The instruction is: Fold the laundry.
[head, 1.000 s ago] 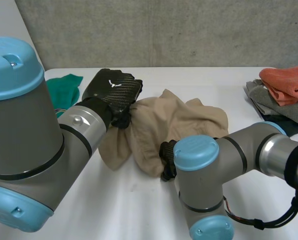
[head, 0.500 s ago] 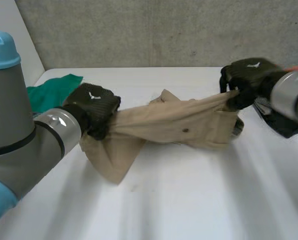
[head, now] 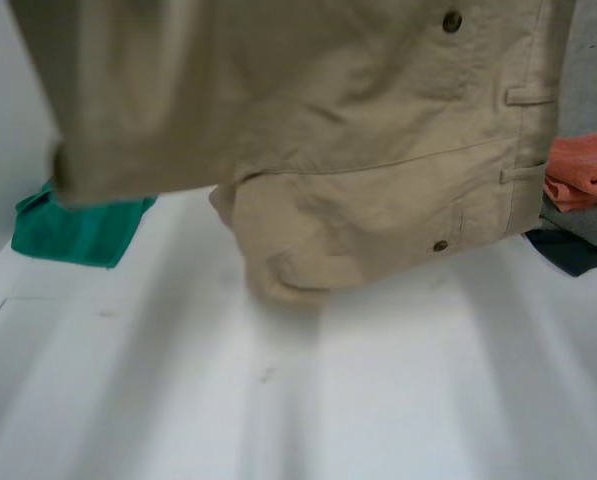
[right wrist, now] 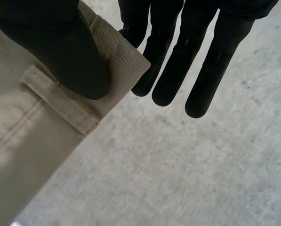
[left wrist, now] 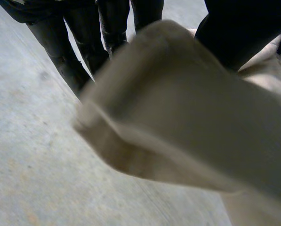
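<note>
— Where are the khaki trousers (head: 358,150)?
— Hanging close before the head camera, over the white table (head: 378,400).
— Who holds them?
— The right hand (right wrist: 196,52) does: its thumb (right wrist: 69,52) pins the waistband corner, beside a belt loop (right wrist: 60,99), against one finger, and the other fingers are straight and off the cloth. The left hand (left wrist: 84,33) pinches a fold between thumb and straight fingers.
— Farther back?
— A green cloth (head: 73,230) on the left and a laundry pile (head: 583,190) on the right.

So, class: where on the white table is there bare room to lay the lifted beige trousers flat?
Free: the wide near stretch of the white table, between the green cloth at the left edge and the stacked orange, grey and dark clothes at the right. Crowded: those two sides.
</note>
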